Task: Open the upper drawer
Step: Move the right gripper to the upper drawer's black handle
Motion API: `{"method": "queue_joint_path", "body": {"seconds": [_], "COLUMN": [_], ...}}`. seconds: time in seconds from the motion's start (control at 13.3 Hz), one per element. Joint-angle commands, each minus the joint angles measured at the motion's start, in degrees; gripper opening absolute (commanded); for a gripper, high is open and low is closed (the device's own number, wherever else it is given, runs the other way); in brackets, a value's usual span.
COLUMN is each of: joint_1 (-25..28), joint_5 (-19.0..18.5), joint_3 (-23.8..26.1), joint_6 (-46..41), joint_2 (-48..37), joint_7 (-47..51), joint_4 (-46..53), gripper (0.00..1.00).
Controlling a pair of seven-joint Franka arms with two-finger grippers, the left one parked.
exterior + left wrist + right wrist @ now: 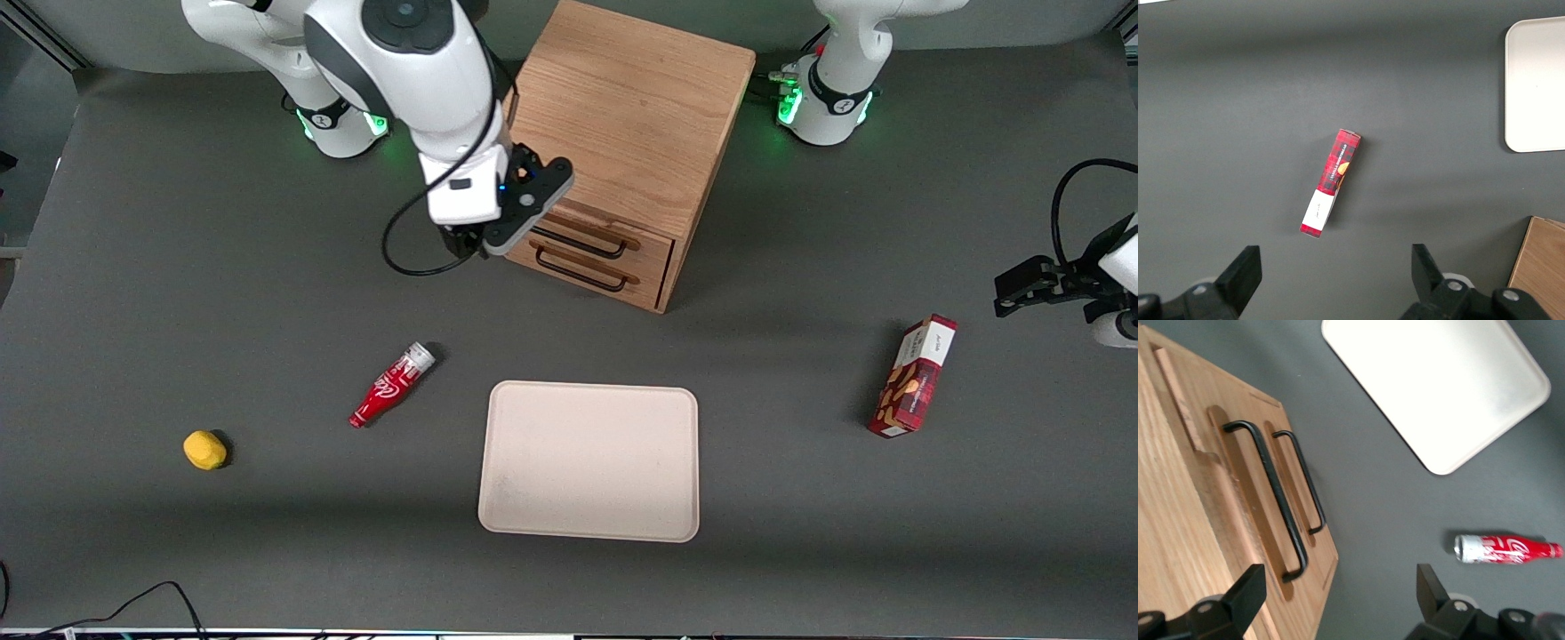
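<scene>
Two black fingers (1245,597) of the gripper (469,242) stand wide apart with nothing between them, touching nothing, hovering just in front of the oak cabinet (636,116) at the working arm's end of its face. One upper drawer (597,229) sits pushed in, its black handle (1268,497) above the one lower drawer (594,268). On the table (178,267) I count one pale tray (590,460), one red bottle (391,385), one yellow lump (204,450) and one red box (913,377).
</scene>
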Motion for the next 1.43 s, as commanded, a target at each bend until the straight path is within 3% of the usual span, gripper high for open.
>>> {"method": "queue_joint_path", "body": {"seconds": [0.0, 1.05, 1.35], "joint_1": [0.8, 2.2, 2.3], "joint_5": [-1.5, -2.2, -4.3], "joint_3": [1.9, 1.2, -0.1], "joint_6": [2.2, 10.5, 13.2], "joint_2": [4.3, 10.1, 11.5], "joint_7": [-2.6, -9.8, -13.3], "joint_4": [2.0, -3.8, -4.1], "gripper": [1.0, 1.0, 1.0]}}
